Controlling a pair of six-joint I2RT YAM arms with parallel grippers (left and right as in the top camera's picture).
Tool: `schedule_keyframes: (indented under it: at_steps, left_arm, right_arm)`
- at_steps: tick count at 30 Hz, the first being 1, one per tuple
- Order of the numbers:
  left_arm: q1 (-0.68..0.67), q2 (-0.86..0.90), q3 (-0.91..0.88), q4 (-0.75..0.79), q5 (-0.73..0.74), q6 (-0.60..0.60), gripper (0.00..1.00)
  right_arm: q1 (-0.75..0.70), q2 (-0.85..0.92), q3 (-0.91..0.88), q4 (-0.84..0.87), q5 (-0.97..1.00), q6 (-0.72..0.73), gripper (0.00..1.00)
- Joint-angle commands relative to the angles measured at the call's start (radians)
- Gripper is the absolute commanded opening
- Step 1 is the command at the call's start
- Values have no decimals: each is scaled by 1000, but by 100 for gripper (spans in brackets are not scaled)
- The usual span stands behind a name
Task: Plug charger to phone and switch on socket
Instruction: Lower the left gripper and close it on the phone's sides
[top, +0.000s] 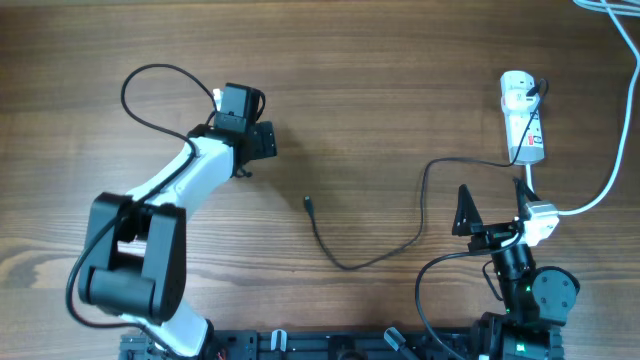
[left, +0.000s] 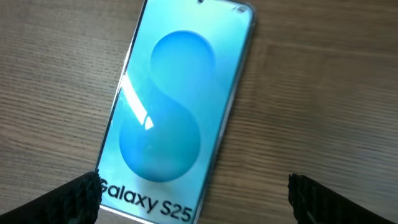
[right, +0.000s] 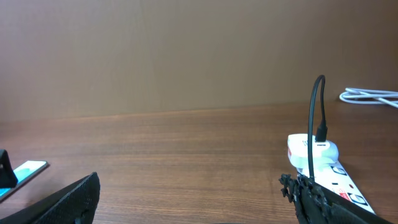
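Observation:
The phone (left: 177, 106) lies flat on the wood with its cyan screen up, reading "Galaxy S25". My left gripper (left: 196, 202) hangs open just above its lower end; the left finger (left: 78, 199) overlaps the phone's corner and the right finger (left: 323, 199) stands well off it. In the overhead view the left gripper (top: 258, 128) covers the phone. The charger (top: 380, 258) trails across the table, its connector tip (top: 308, 203) lying free, its plug (right: 320, 134) in the socket (top: 522, 115). My right gripper (top: 493, 203) is open and empty just in front of the socket (right: 317, 155).
A thick white cable (top: 610, 170) runs from the right arm's side off the right edge, and its coil (right: 370, 96) shows far right. A cyan sliver of the phone (right: 25, 171) shows far left in the right wrist view.

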Motion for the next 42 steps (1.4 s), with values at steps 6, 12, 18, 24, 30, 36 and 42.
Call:
schedule_keyframes:
  at_steps: [6,12,18,24,30,36,42]
  left_arm:
    - [27,108,-18,61,-71,-5,100]
    - [59,118,-18,56,-57,-5,100]
    - [74,118,-18,55,-25,-4,100]
    - [74,118,-18,42,103,-5,97]
    - [71,118,-18,19,221,-5,93]
    - [71,118,-18,13,225,-4,100]
    - [71,118,-18,43,188,-5,100]
  right_arm:
    - [3,-8,-1,5,-9,7,100]
    - [3,-8,-1,5,-9,7,100]
    - [3,-8,-1,5,-9,7,100]
    - [3,-8,-1,5,-9,7,100]
    - [3,-8,-1,5,-9,7,100]
    - [3,-8,-1,5,-9,7,100]
    - [3,-8,-1,5,-9,7,100]
